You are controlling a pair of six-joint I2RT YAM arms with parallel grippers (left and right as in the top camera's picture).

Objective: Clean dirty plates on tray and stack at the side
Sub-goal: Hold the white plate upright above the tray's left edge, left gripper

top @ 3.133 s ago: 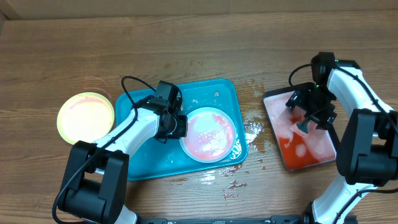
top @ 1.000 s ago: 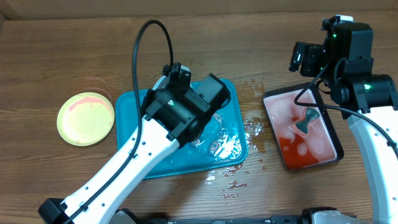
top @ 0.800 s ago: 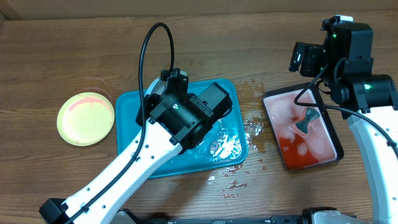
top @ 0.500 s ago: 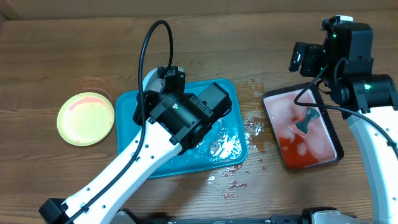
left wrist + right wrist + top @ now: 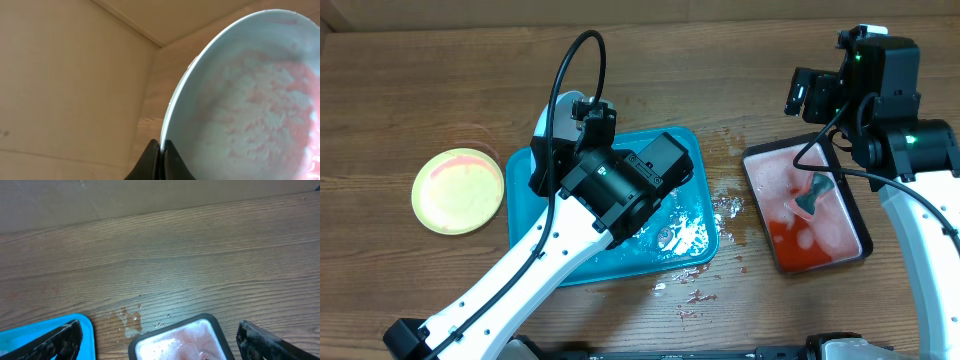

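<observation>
Above the far left corner of the tray (image 5: 523, 175), gripped the pale plate (image 5: 250, 100) by its rim with the left end effector (image 5: 160, 148) pinched shut. Held it tilted, pink-smeared face toward the wrist camera. Hung the right end effector (image 5: 160, 340) wide open and empty above the black tray (image 5: 757, 160).

We are seeing the left arm (image 5: 535, 250) wearing smooth white shells over black joint housings; a black cable (image 5: 563, 68) is looping at its twelve o'clock; the right arm (image 5: 925, 235) is matching, a green light (image 5: 863, 57) glowing; black fingers (image 5: 257, 335) are tipping both.
</observation>
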